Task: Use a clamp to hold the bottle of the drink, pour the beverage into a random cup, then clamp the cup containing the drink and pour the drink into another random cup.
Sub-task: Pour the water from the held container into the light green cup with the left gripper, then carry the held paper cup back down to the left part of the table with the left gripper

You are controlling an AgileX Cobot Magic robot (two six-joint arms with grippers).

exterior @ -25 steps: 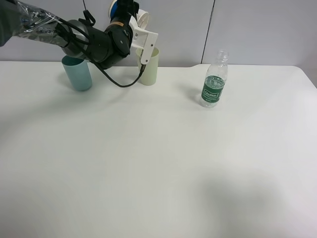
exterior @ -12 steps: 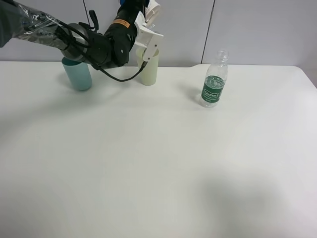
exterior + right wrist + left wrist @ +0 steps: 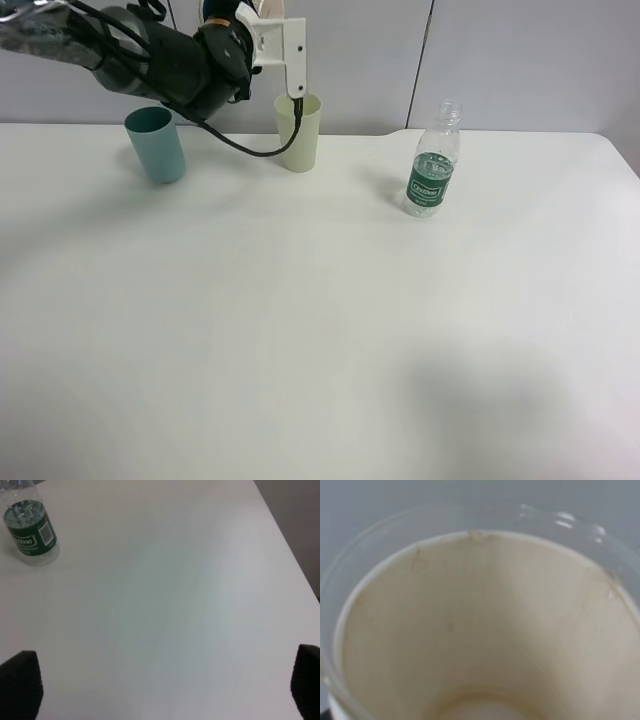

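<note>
Left fingers [image 3: 290, 60]: clenched on the paper cup [image 3: 485, 630], which was held raised above the table [image 3: 320, 330], over the yellow-green tumbler [image 3: 299, 133].
Paper cup: beige inside filled the left wrist view; contents could not be told, the bottom being cropped and blurred.
Right fingers [image 3: 160, 685]: released, nothing held, seen over bare table.
Bottle [image 3: 433, 172]: stood upright on the table, well right of the tumbler.
Teal tumbler [image 3: 156, 146]: stood left of the yellow-green one.
</note>
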